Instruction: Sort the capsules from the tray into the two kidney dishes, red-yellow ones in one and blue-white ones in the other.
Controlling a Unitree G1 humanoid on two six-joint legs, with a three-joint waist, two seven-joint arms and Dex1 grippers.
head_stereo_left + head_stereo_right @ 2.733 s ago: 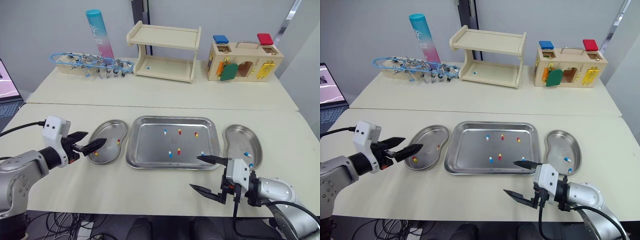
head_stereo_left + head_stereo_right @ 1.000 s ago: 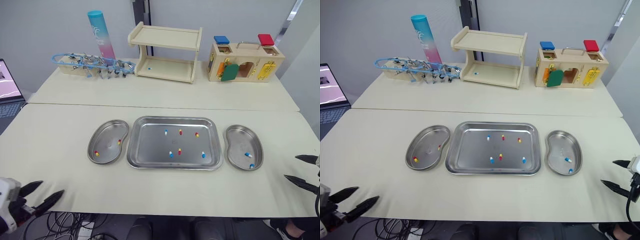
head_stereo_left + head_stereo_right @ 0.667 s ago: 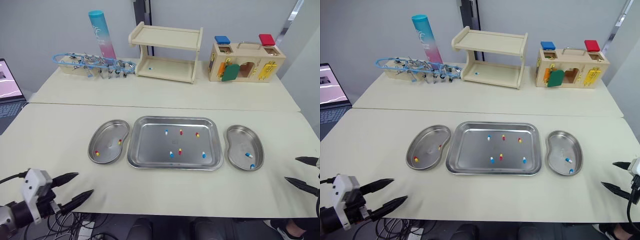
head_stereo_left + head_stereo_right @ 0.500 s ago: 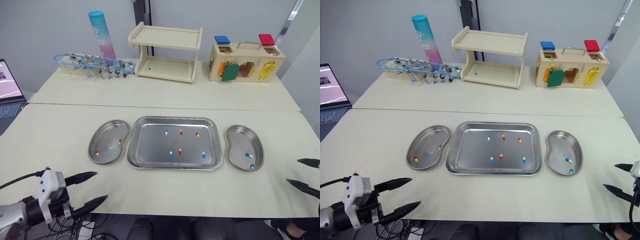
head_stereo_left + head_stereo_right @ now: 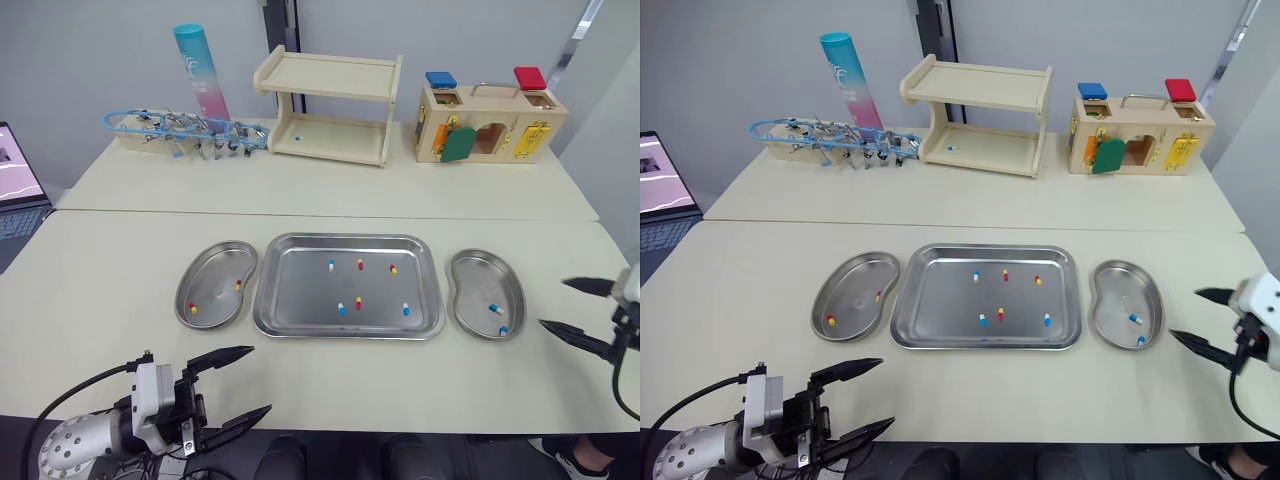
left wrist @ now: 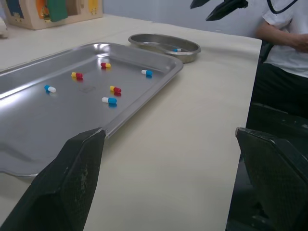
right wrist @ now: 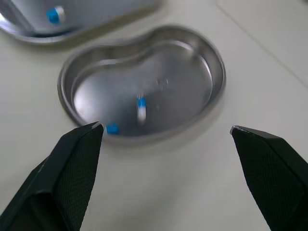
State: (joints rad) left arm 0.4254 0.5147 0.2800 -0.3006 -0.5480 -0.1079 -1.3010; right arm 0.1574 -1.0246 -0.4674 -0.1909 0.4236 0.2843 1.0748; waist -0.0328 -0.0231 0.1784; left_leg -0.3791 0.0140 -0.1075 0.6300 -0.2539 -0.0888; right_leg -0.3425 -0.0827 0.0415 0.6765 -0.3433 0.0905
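A steel tray (image 5: 300, 290) lies mid-table holding several capsules, both red-yellow (image 5: 357, 303) and blue-white (image 5: 341, 309). The left kidney dish (image 5: 215, 270) holds two red-yellow capsules (image 5: 193, 308). The right kidney dish (image 5: 480, 275) holds two blue-white capsules (image 5: 494, 309), which the right wrist view also shows (image 7: 141, 107). My left gripper (image 5: 258, 380) hangs open and empty at the table's front edge, below the left dish. My right gripper (image 5: 553, 303) is open and empty just right of the right dish.
Along the back stand a wooden shelf (image 5: 330, 95), a lock box (image 5: 490, 122), a teal-pink tube (image 5: 198, 70) and a blue rack of clips (image 5: 185, 128). A laptop (image 5: 15, 185) sits far left. A person (image 6: 286, 29) sits past the table's right end.
My left gripper has come in from the far left along the front edge toward the middle. My right gripper has moved from the table's right edge toward the right dish.
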